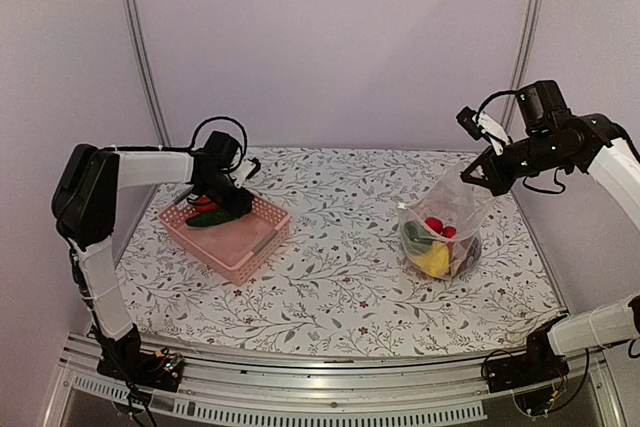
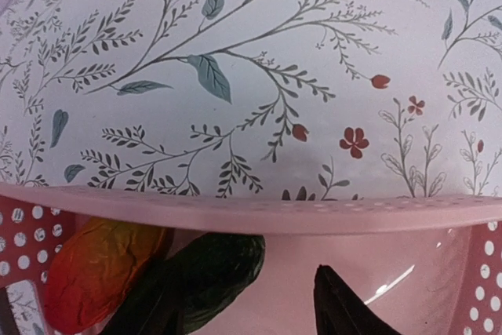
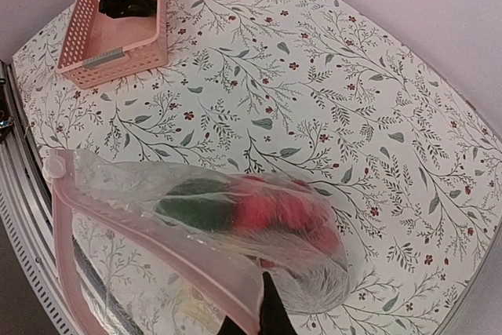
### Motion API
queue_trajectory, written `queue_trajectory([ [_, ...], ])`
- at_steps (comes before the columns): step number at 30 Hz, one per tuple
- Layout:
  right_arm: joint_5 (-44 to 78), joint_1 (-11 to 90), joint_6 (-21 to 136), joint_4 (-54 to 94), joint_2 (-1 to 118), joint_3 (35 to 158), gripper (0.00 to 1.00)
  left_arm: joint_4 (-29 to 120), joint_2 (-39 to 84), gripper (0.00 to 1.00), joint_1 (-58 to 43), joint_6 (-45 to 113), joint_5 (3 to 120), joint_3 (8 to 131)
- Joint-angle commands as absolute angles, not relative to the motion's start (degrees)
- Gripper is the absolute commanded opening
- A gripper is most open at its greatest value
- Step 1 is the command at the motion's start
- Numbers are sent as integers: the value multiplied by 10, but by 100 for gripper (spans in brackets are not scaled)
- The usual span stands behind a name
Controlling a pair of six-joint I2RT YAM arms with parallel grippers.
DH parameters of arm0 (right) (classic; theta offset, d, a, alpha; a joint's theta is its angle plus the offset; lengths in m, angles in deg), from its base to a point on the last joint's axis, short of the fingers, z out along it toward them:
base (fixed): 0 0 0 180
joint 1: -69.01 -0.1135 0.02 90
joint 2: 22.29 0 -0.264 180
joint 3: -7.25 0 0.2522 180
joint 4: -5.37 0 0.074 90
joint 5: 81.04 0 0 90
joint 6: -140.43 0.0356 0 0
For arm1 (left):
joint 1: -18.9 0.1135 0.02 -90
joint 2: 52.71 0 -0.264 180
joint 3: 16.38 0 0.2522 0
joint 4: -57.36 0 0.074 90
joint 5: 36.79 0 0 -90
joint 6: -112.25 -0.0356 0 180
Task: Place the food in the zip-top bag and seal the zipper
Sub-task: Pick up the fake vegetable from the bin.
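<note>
The left gripper (image 1: 213, 197) reaches down inside the pink basket (image 1: 252, 247), jaws apart; a dark green piece (image 2: 212, 268) lies between them against one finger, and I cannot tell if it is gripped. The right gripper (image 1: 472, 175) is raised, its jaws closed on the upper edge of the zip-top bag (image 1: 445, 219), which hangs below them.

The table (image 1: 340, 292) spreads bare between the two pairs of jaws, its flowered cloth offering wide room there. The right jaws are close to the table's right edge. The basket's far rim runs just ahead of the left jaws, with open cloth beyond it.

There is one basket and one bag. Two pieces of food show at the left jaws: the green one and an orange-red piece (image 2: 94, 272) just beside it. Under the right jaws the bag holds red pieces (image 1: 435, 224), a green one (image 1: 412, 232) and a yellow one (image 1: 432, 260), with something dark at their side, hard to make out.

The zipper (image 3: 227, 296) runs pinkish from the right jaws outward, its two lips parted. The crumpled plastic blurs the food, and whether the bag's bottom rests on the cloth is unclear
</note>
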State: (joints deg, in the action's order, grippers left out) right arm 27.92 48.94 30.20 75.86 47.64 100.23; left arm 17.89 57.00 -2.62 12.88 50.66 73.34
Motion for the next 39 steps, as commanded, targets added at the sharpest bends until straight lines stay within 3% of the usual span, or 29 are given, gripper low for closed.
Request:
queue_trajectory([
  [1,300,493,300,746,456,988,0,184,600,54,-44,76,447,727],
  [9,311,493,301,749,456,991,0,220,622,48,-70,48,346,725],
  [24,304,493,299,762,449,992,0,169,644,51,-114,40,245,738],
  [27,305,493,299,763,452,993,1,160,651,45,-115,45,222,745],
  [29,306,493,299,762,454,994,0,146,651,33,-115,53,214,753],
  [32,305,493,297,762,458,994,0,119,647,23,-115,70,216,766],
  [39,305,492,297,760,468,997,0,61,586,12,-140,111,230,779],
])
